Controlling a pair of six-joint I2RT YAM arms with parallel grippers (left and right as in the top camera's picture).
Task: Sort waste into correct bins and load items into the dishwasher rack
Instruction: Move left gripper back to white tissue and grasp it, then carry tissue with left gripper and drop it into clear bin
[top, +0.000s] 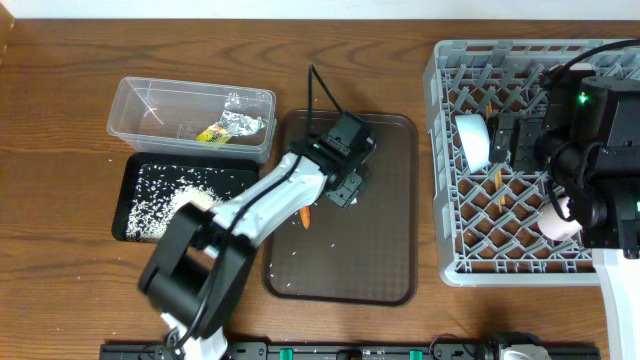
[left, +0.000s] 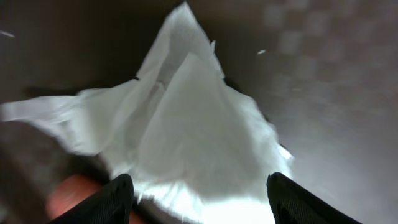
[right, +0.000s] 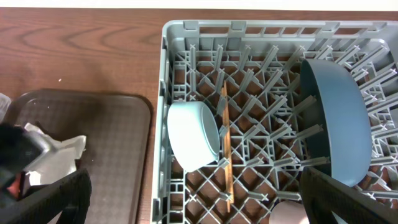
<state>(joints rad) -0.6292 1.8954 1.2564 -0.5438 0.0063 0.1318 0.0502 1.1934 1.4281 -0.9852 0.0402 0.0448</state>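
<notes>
A crumpled white paper (left: 186, 137) lies on the brown serving tray (top: 380, 250). My left gripper (left: 202, 202) is open, with a finger on each side of the paper's near edge. In the overhead view this gripper (top: 343, 188) is low over the tray's upper left part. An orange carrot (top: 304, 215) lies just beside it, and shows at the lower left (left: 68, 193) of the left wrist view. My right gripper (right: 202, 205) hangs open over the grey dishwasher rack (right: 186, 31). The rack holds a dark blue plate (right: 336, 124), a pale bowl (right: 193, 134), wooden chopsticks (right: 225, 149) and a pink cup (right: 286, 214).
A clear tub (top: 150, 100) at the back left holds silver foil (top: 240, 123) and a yellow-green wrapper (top: 212, 133). In front of it a black tray (top: 135, 175) holds white rice grains. A few rice grains lie scattered on the brown tray. The right arm (top: 590, 150) covers part of the rack.
</notes>
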